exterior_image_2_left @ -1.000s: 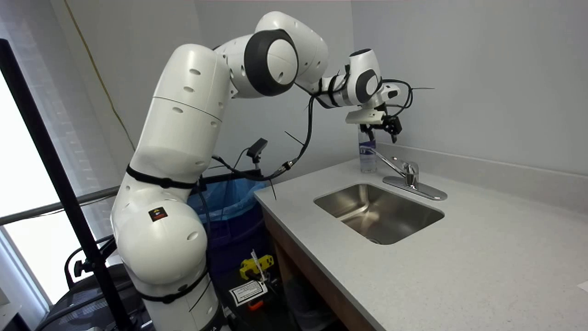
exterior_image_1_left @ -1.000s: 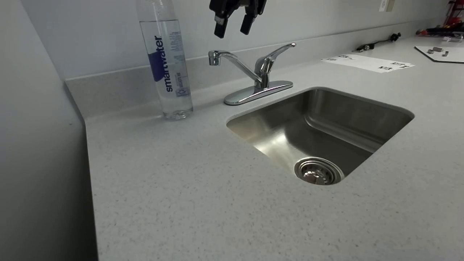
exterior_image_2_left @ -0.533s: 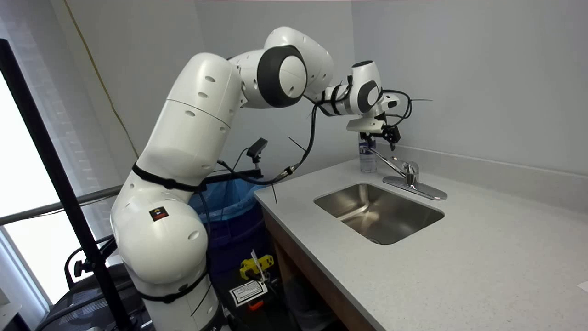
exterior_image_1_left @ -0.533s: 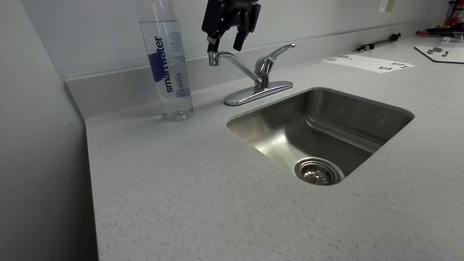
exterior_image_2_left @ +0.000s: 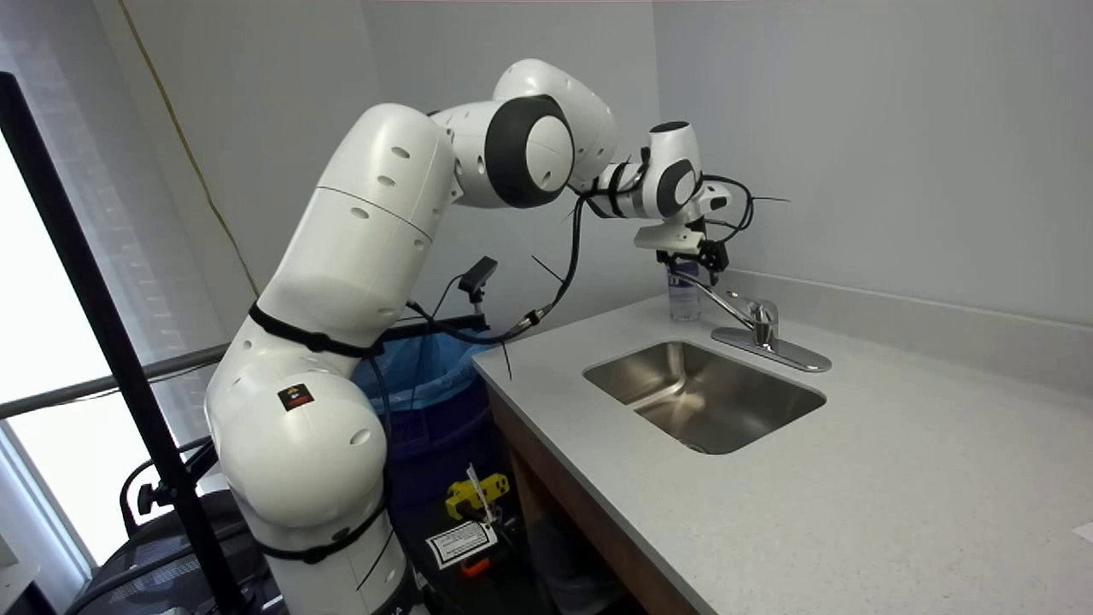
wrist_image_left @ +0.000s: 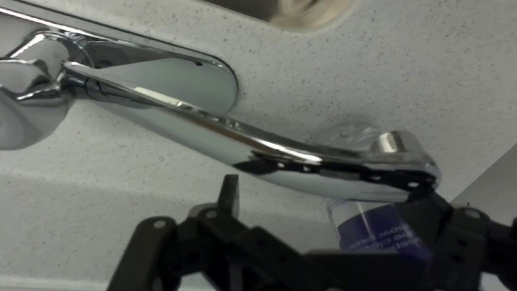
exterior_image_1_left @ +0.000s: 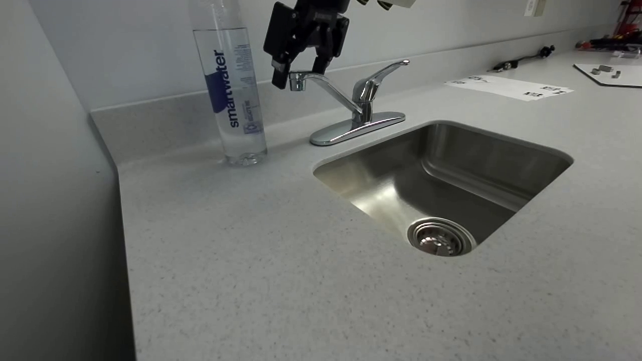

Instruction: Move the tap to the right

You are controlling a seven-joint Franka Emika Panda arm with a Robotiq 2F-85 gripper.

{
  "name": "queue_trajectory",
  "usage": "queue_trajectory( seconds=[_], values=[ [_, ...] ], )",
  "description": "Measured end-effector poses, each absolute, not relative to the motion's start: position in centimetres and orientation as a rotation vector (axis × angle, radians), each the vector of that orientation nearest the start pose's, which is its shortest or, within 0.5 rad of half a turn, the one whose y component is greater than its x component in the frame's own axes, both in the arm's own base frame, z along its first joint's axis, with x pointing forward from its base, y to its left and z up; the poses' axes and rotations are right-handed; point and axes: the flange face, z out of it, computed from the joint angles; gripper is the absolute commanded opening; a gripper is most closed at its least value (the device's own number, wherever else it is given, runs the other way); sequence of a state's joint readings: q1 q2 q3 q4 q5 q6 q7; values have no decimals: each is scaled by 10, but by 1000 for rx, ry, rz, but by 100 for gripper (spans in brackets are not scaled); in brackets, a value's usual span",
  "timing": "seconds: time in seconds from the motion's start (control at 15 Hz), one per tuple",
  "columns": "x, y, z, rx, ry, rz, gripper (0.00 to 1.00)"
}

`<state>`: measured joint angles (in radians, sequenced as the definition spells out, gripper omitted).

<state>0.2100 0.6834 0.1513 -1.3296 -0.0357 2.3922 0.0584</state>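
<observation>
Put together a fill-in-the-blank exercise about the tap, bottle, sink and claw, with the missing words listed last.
1. The big word printed along the bottle is ____.
2. In an exterior view, the sink lies to the picture's ____ of the bottle.
3. The tap has exactly ____ lever handle on top.
4. The claw is not shut but ____.

Missing words: smartwater; right; one; open.
</observation>
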Motion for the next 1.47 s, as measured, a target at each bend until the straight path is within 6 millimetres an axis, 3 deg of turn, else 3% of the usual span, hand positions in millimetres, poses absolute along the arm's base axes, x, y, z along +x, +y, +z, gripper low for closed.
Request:
queue_trajectory(
  seconds=[0.13, 0.53, 1.47],
  values=[
    [722, 252, 373, -2908, -439, -525, 100],
    [715, 249, 375, -2902, -501, -479, 100],
    [670, 217, 378, -2944, -473, -271, 100]
  ],
)
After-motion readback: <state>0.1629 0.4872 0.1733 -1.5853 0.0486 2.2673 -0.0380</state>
